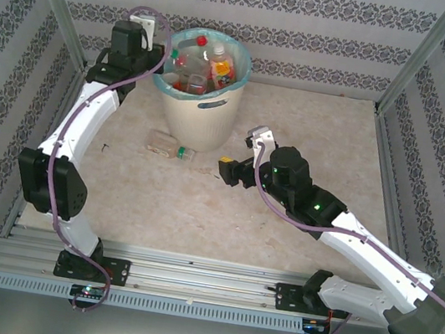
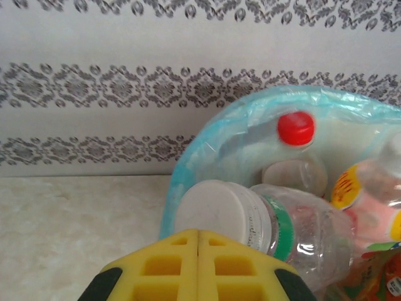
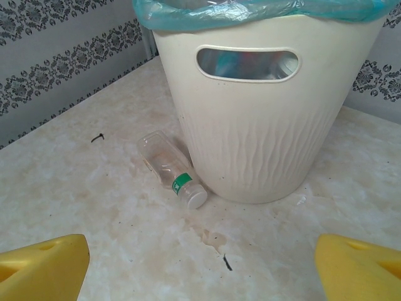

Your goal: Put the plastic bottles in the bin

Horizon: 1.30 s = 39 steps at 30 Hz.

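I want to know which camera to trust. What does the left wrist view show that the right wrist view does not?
Left wrist: the shut left gripper, plus a red-capped bottle and a white-capped bottle inside the bin. Right wrist: the open right gripper, the bin's handle slot, and a clear bottle lying on the table beside its base. Both: the bin's blue bag.

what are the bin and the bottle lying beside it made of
Bin: apparently matte cream moulded plastic, with wavy ribs and a cut handle slot. Its liner: thin, crinkled pale blue film. Bottle: clear glossy plastic, see-through, white cap.
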{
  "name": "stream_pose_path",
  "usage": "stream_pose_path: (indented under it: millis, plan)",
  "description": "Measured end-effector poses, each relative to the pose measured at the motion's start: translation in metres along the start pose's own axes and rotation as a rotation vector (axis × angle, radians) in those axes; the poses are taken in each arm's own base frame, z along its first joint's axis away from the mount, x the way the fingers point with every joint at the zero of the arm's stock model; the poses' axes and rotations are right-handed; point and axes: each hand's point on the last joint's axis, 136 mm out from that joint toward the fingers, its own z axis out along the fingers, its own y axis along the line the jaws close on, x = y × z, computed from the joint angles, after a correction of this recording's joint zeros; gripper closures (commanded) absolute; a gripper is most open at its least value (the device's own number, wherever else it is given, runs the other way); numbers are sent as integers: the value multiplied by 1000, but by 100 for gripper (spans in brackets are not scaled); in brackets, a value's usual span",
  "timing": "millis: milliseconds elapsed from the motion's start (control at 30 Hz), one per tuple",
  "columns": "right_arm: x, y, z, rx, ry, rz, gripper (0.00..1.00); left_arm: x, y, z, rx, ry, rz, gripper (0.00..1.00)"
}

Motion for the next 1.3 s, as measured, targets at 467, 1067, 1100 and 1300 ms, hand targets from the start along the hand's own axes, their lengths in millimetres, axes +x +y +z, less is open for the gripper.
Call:
stream_pose_path:
  millis: [467,1067,1100,1300]
  plan:
    - [4,4,6,-17,20,-15,8,11,-5,-13,33,28,-24,97]
    - [81,44,188,-227,314,-362,18,141,16,-136,-10,91,-179,48]
    - [90,42,196,-228,332,-360,17,157,18,-133,-18,126,-189,48]
    - [131,28,234,-208,417,-336,14,201,23,-127,-37,211,-241,47]
